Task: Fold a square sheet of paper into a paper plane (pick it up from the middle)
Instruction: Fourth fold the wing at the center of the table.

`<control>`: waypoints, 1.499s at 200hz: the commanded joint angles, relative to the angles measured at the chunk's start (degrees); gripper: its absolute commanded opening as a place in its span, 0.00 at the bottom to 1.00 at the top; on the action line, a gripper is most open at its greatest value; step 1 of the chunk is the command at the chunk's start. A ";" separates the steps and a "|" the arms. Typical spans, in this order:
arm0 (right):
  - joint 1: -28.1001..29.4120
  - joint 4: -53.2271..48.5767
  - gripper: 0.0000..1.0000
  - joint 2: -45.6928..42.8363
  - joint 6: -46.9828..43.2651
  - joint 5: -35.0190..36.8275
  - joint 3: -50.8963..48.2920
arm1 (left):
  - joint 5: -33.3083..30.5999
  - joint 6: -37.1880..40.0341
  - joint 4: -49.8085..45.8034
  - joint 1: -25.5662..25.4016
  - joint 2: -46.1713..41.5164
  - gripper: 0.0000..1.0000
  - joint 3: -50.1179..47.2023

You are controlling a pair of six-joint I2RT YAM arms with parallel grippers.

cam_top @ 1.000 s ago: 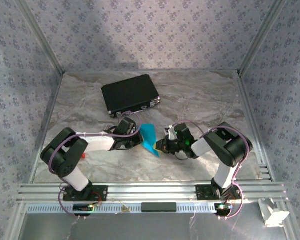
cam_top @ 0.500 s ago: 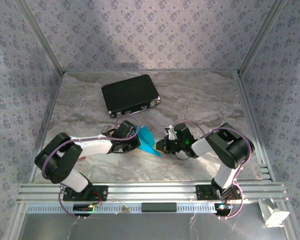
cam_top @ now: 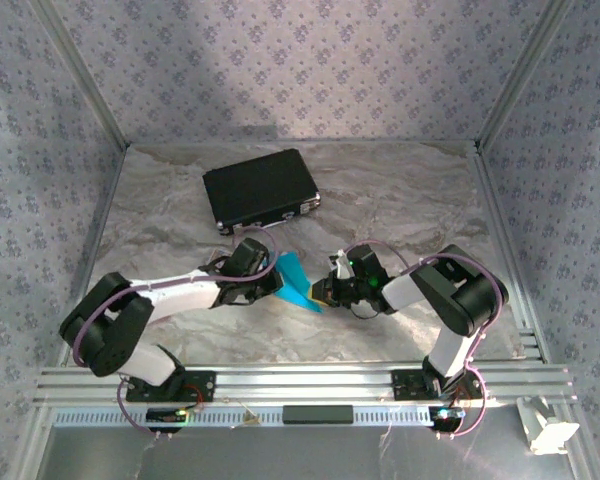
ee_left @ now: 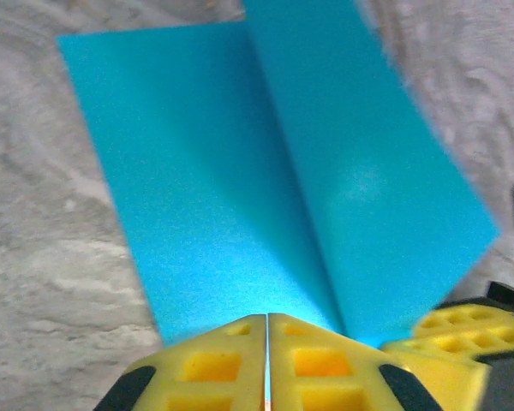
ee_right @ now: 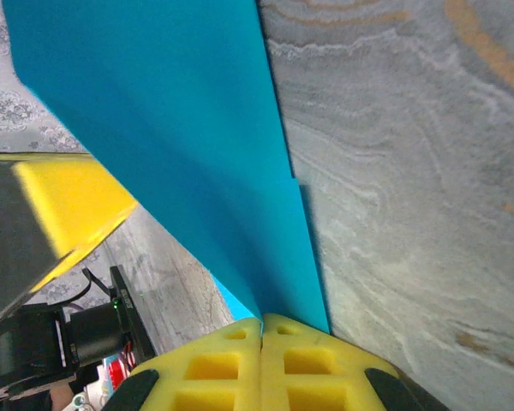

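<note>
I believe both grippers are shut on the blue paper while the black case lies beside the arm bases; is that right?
Not quite: the top external view shows the black case lying much farther back, beyond the left gripper. Only the right gripper is shut on the blue paper.

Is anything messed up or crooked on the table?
Nothing is spilled or torn. The blue paper stands up off the table with a fold down it, pinched in the right gripper, which suits plane folding. The black case at the back lies crooked to the table's edges.
</note>
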 commanded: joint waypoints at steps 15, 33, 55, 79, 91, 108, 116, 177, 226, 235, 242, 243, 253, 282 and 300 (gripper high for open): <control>0.08 -6.40 0.00 3.24 -0.58 1.90 -0.04 | 4.41 4.07 3.97 -0.43 0.95 0.10 4.00; -0.13 -6.54 0.00 3.42 -0.42 1.76 -0.15 | 5.39 3.92 5.49 -0.43 3.60 0.09 5.07; -0.40 -6.44 0.00 3.42 -0.32 1.41 -0.30 | 5.72 3.77 7.74 -0.32 6.68 0.09 6.05; -0.65 -6.60 0.00 3.59 -0.27 1.12 -0.29 | 5.77 3.82 8.42 -0.11 9.61 0.08 7.16; -0.71 -6.58 0.00 3.68 -0.21 1.03 -0.31 | 5.54 3.73 9.06 0.09 10.53 0.08 7.17; -0.75 -6.48 0.00 3.93 -0.24 0.93 -0.37 | 5.55 3.65 9.97 0.38 11.52 0.08 7.40; -0.83 -6.47 0.00 3.99 -0.22 0.92 -0.36 | 5.46 3.82 9.77 0.53 11.82 0.08 7.55; -0.84 -6.10 0.00 4.65 -0.12 0.55 -0.30 | 5.33 4.34 8.73 1.01 13.66 0.08 8.19; -0.89 -6.21 0.00 4.57 -0.15 0.49 -0.40 | 5.30 4.53 8.24 1.00 15.02 0.07 8.26; -0.92 -6.20 0.00 4.56 -0.20 0.48 -0.48 | 5.28 4.52 8.14 1.00 15.00 0.07 8.27; -0.93 -6.31 0.00 4.48 -0.25 0.48 -0.55 | 5.26 4.47 7.98 1.00 15.00 0.07 8.24; -0.93 -6.33 0.00 4.47 -0.23 0.48 -0.52 | 5.23 4.45 7.92 1.04 15.00 0.07 8.26; -0.92 -6.33 0.00 4.47 -0.21 0.48 -0.48 | 5.18 4.52 7.90 1.07 15.07 0.07 8.13; -0.91 -6.28 0.00 4.47 -0.22 0.49 -0.54 | 5.57 4.87 8.09 1.04 15.28 0.07 8.36; -0.84 -6.23 0.00 4.56 -0.18 0.48 -0.48 | 5.72 5.29 7.83 1.01 15.42 0.07 8.63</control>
